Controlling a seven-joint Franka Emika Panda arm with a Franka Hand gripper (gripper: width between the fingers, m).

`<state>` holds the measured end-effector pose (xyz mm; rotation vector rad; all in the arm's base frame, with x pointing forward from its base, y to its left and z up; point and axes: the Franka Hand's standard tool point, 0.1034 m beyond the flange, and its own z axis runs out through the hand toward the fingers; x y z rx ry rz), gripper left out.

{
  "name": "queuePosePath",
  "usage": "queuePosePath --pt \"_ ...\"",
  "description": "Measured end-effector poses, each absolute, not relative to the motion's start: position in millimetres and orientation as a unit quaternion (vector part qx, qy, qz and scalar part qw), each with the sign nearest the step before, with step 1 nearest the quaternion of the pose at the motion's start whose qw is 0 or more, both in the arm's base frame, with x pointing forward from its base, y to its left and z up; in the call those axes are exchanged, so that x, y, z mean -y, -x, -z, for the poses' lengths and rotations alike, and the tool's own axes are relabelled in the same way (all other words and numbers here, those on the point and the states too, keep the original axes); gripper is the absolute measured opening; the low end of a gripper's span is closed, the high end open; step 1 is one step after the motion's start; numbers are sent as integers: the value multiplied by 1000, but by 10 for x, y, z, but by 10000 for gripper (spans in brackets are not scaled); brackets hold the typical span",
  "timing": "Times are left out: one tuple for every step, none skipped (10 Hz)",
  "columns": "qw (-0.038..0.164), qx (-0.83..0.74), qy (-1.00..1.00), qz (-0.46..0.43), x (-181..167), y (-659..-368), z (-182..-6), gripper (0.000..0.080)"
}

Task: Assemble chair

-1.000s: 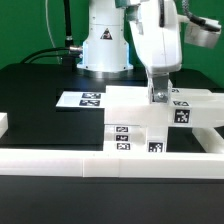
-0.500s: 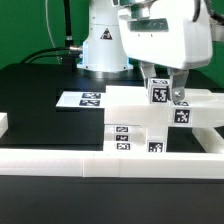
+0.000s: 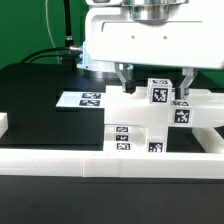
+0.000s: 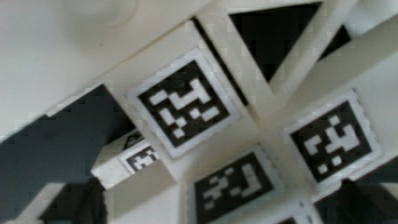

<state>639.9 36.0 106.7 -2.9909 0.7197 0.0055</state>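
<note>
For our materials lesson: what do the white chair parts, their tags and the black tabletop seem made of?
Chair parts: probably hard plastic, smooth and matte; crisp blocky edges, even white.
Tags: likely printed stickers; flat black-and-white squares.
Tabletop: dark, matte, no glare; material unclear.

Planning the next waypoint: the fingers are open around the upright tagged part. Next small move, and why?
Probably closing the fingers at this height. The fingers stand wide open on either side of the upright tagged block, seemingly at its top and gripping nothing, so closing now looks right.
</note>
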Motion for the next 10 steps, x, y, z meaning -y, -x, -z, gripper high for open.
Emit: queuePosePath --pt "28 -190 981 0 -421 -6401 -1071 648" --pt "29 -159 987 0 -454 -6398 -1069 648" --pt "28 -119 992 1 -436 -6399 -1070 648" --pt "29 -87 996 2 -412 -6405 -1077 648" --pt "29 -83 996 3 -400 -6410 -1080 538" --pt "29 -83 996 3 -406 -6409 -1078 404" --pt "29 -83 996 3 -403 -6411 -1080 404" --pt "29 -87 996 3 -404 -6412 -1080 277" --pt "29 -95 995 3 -404 -6412 -1080 277" --pt "29 -97 995 3 -402 -6412 -1080 277"
